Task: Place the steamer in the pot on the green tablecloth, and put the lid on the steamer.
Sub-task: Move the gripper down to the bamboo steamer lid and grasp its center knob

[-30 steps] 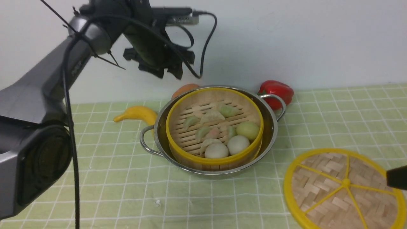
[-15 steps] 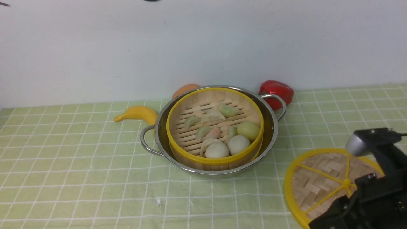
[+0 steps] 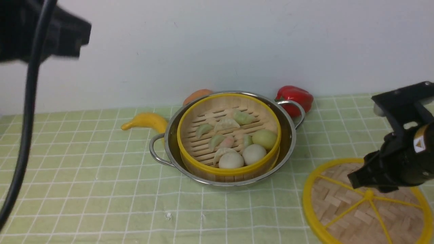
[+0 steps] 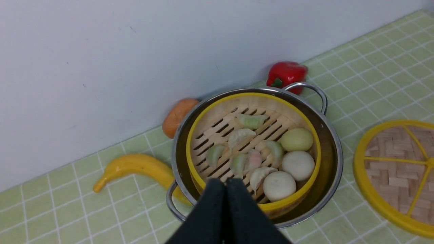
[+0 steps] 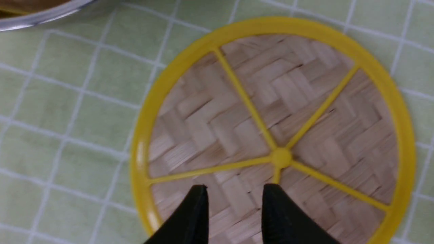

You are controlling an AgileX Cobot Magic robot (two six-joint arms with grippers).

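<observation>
Five yellow spokes across the flat woven, yellow-rimmed lid

Up and to the left of the pot, the left arm is a blurred black block trailing a thick black cable. Right of the pot, the right arm is black with a small pale sticker bearing a yellow triangle. The left gripper and right gripper have plain black tapering fingers.
</observation>
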